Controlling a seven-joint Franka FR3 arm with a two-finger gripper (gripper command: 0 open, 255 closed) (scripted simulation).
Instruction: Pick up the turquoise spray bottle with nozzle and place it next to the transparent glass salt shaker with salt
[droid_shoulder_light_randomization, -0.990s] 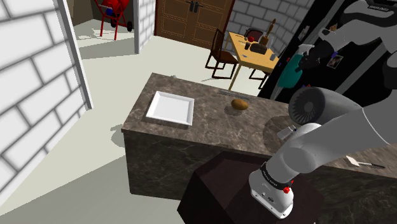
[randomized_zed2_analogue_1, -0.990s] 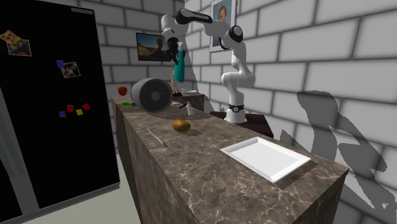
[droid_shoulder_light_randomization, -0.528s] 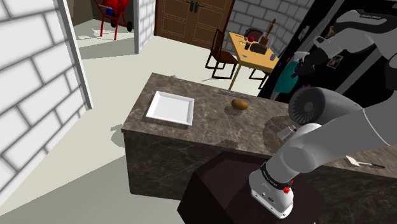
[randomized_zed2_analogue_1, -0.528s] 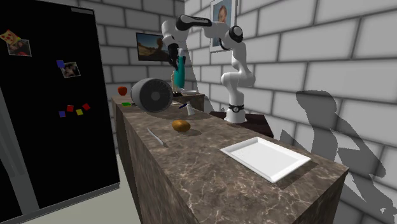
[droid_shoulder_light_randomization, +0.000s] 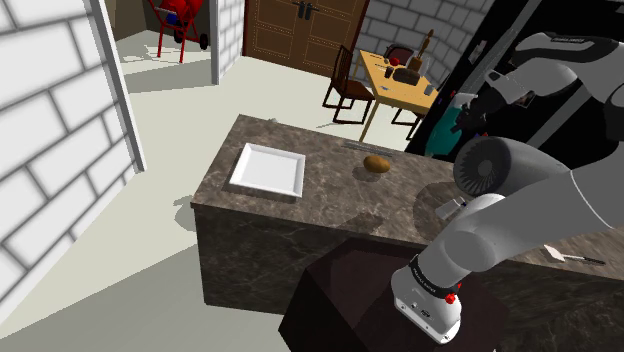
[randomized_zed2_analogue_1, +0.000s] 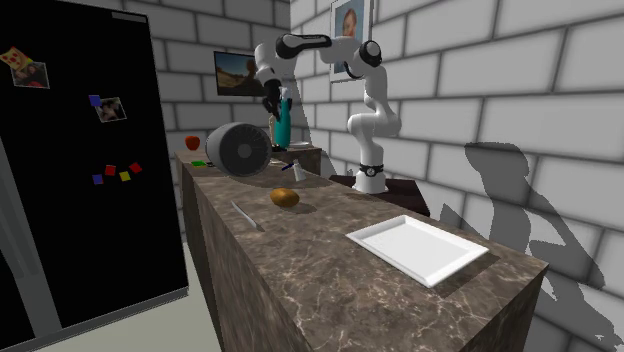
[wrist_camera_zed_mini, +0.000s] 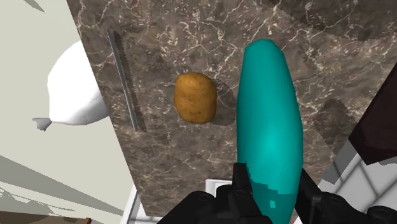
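Pick-up complete: the claw (wrist_camera_zed_mini: 272, 189) is clamped on the turquoise spray bottle (wrist_camera_zed_mini: 267, 121), which hangs clear above the table (wrist_camera_zed_mini: 172, 38), near a brown potato-like lump (wrist_camera_zed_mini: 195, 97). Outstanding: carry to the salt shaker, not clearly identifiable here, then set down and release.

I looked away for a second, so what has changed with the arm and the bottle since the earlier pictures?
The gripper, still shut on the turquoise bottle, has carried it lower toward the counter. Nothing was let go. The brown potato-like lump and the white tray stayed put.
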